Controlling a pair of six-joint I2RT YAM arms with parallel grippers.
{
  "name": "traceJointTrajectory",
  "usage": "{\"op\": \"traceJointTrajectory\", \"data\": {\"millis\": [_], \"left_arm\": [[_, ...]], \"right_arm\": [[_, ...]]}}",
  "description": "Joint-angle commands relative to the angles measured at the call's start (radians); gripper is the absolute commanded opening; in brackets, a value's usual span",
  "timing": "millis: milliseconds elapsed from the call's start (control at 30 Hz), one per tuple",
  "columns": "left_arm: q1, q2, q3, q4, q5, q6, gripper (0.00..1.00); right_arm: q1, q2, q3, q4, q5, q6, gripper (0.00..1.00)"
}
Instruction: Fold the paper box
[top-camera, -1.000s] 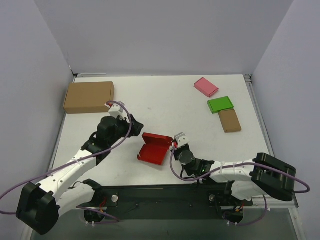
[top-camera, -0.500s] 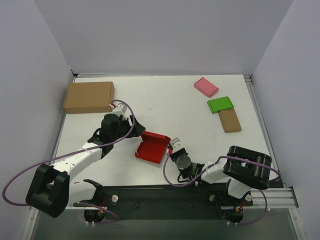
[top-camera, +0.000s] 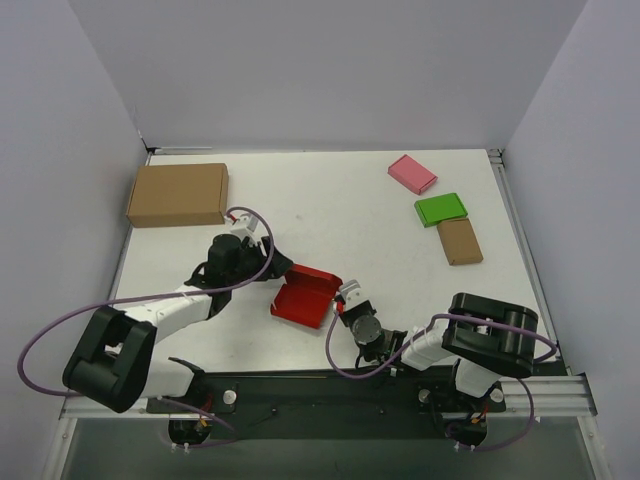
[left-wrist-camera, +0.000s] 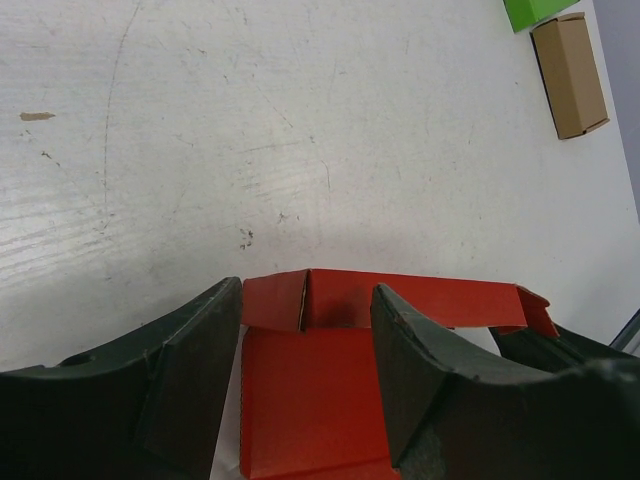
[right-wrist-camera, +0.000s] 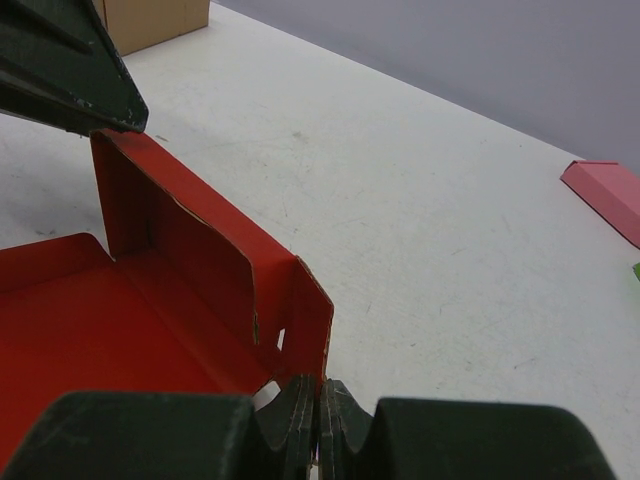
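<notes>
Left wrist: left gripper (left-wrist-camera: 310, 292) fingers apart astride paper box (left-wrist-camera: 310, 400) wall; right gripper (right-wrist-camera: 320, 388) pinching corner, contact half-hidden.

White arm links (top-camera: 170, 310), bulky black joints (top-camera: 105, 360), looping purple cables (top-camera: 120, 301).

Brown carton (top-camera: 178, 194) at far left of white table (top-camera: 330, 200); pink box (top-camera: 412, 174), green box (top-camera: 441, 209), tan box (top-camera: 459, 241) at right.
</notes>
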Motion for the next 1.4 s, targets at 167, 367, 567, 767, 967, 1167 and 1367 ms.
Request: {"op": "traceJointTrajectory", "data": {"millis": [167,367,567,767,967,1167,1367], "left_arm": [[0.006,0.057,-0.032,0.172,0.005,0.005,0.50],[0.006,0.106,-0.062,0.244,0.034,0.007,0.34],[0.006,0.133,-0.088,0.281,0.049,0.004,0.23],[0.004,0.131,-0.116,0.280,0.046,0.002,0.19],[0.003,0.099,-0.118,0.234,0.025,0.009,0.19],[-0.020,0.047,-0.110,0.163,-0.017,0.035,0.19],[-0.056,0.022,-0.075,0.096,-0.073,0.067,0.19]], "right_arm": [[0.009,0.010,-0.003,0.057,0.028,0.004,0.00],[0.010,0.018,-0.002,0.055,0.034,0.014,0.00],[0.010,0.021,0.000,0.052,0.040,0.017,0.00],[0.010,0.012,-0.002,0.043,0.055,0.023,0.00],[0.020,-0.109,0.010,-0.154,0.075,0.125,0.09],[0.020,-0.281,0.043,-0.480,0.054,0.260,0.39],[0.026,-0.393,0.055,-0.656,0.016,0.336,0.67]]}}
